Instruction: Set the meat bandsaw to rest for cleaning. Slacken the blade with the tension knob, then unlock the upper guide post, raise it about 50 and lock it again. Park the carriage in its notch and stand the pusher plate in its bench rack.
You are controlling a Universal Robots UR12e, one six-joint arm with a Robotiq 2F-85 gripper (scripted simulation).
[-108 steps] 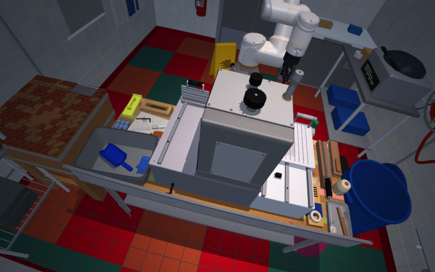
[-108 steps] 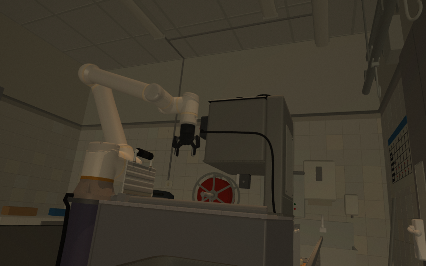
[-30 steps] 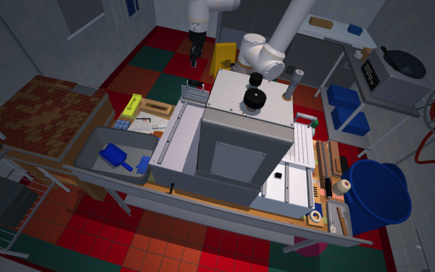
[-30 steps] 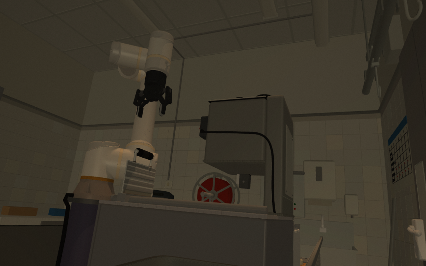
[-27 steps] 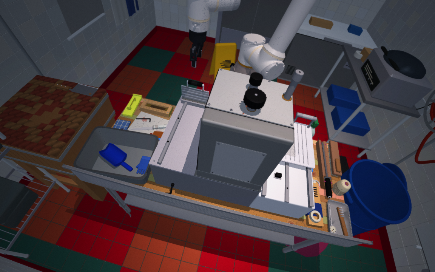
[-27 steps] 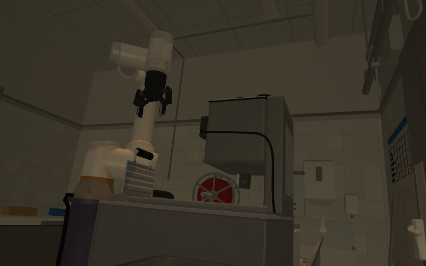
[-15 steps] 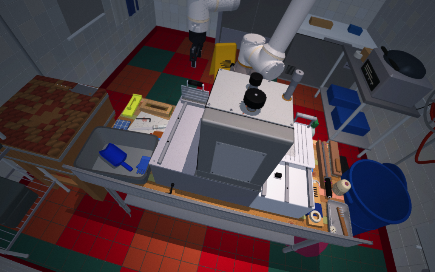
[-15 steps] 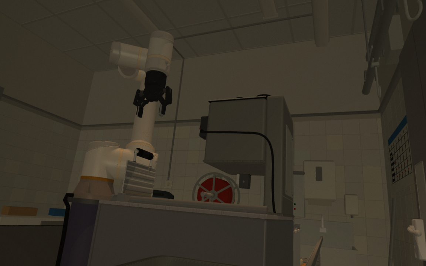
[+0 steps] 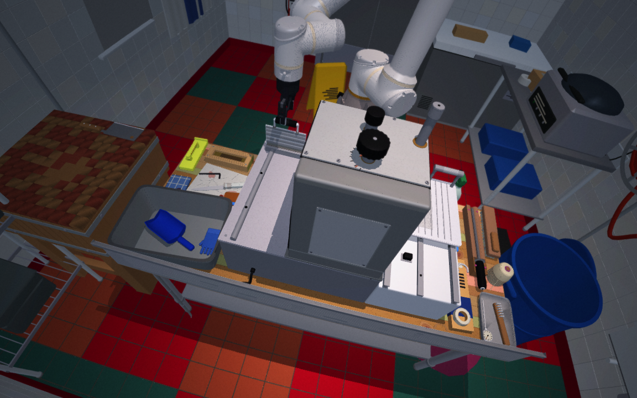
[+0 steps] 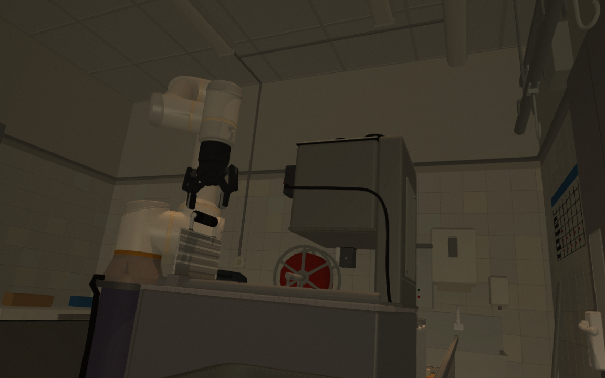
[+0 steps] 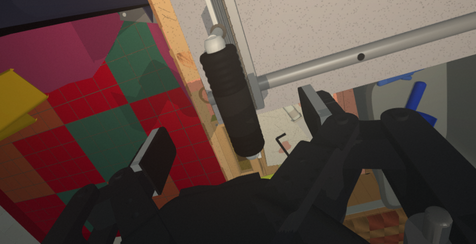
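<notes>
The pusher plate (image 9: 284,139) (image 10: 197,251), a ribbed grey plate with a black roller handle (image 11: 233,104) (image 10: 204,219) on top, stands upright at the far end of the bandsaw table, on the end of the guide rod (image 9: 251,195). My gripper (image 10: 210,200) (image 11: 233,135) (image 9: 285,119) hangs open and empty just above the handle. The bandsaw's upper housing (image 9: 355,198) carries the black tension knob (image 9: 373,144) and a smaller black knob (image 9: 374,116). The guide post (image 9: 430,124) rises from the housing top. The sliding carriage (image 9: 442,208) sits on the right side. The wooden bench rack (image 9: 228,158) lies left of the saw.
A grey tub (image 9: 172,225) with a blue scoop and glove sits at the bench's left. A blue bin (image 9: 553,287) stands at the right end, a yellow floor sign (image 9: 328,84) behind the saw. Small tools crowd the bench's right edge.
</notes>
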